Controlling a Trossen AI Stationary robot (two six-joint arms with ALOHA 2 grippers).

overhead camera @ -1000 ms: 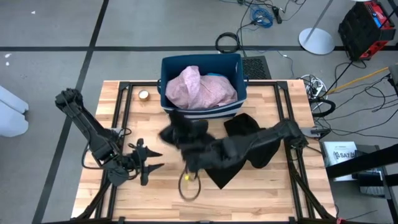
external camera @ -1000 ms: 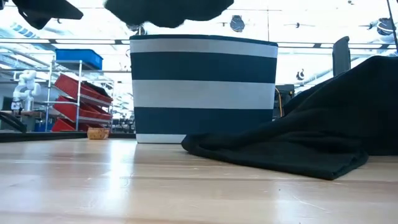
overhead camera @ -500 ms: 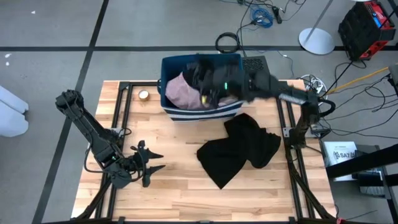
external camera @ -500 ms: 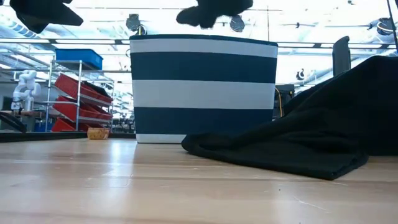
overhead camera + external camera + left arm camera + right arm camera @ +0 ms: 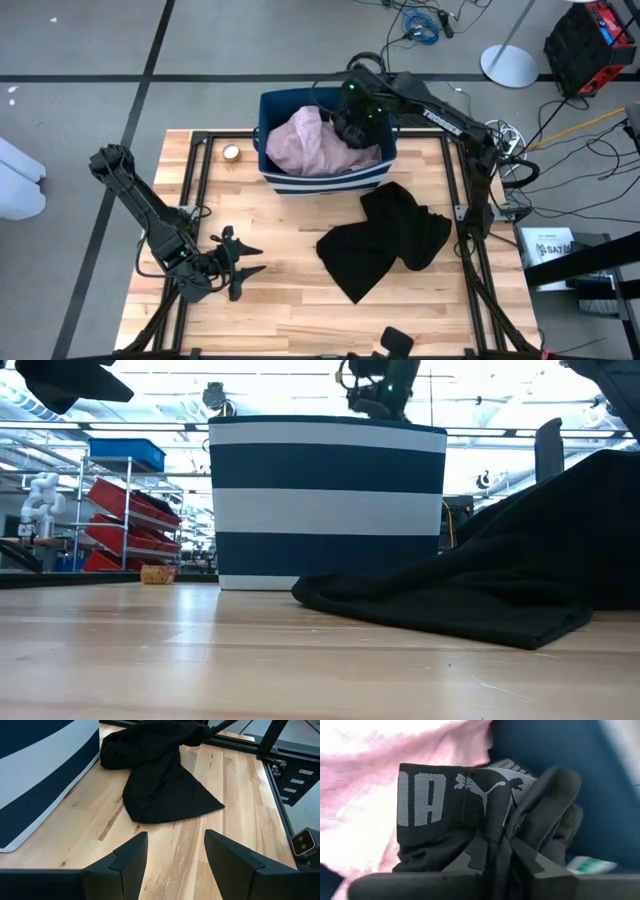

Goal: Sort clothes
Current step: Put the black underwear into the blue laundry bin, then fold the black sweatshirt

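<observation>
A dark blue, white-striped bin [image 5: 270,100] stands at the table's far middle with a pale pink garment [image 5: 315,140] piled in it. My right gripper [image 5: 352,118] hovers over the bin's right half, shut on a small black garment [image 5: 470,800] with a grey-lettered waistband. A large black garment [image 5: 385,240] lies crumpled on the table right of centre, also seen in the left wrist view [image 5: 160,780]. My left gripper [image 5: 175,855] waits open near the front left [image 5: 240,265], with nothing between its fingers. My right gripper pinches bunched folds of the black garment [image 5: 495,837] between its two fingers, just below the lettered waistband [image 5: 445,790]; several layers are gathered there. The fingers slant down from above. The garment hangs inside the bin's opening, over the pink garment [image 5: 365,765].
A small round roll [image 5: 232,153] sits left of the bin. Dark metal frame rails [image 5: 200,180] run along the table's left and right sides. Bare wood [image 5: 290,300] lies between my left gripper and the black garment. Cables lie on the floor beyond the table.
My right gripper has swung from above the table's middle toward the far edge and now stands over the bin, rolling and tipping downward on the way. The small black garment has travelled with it, clear of the table. The large black garment has stayed put.
</observation>
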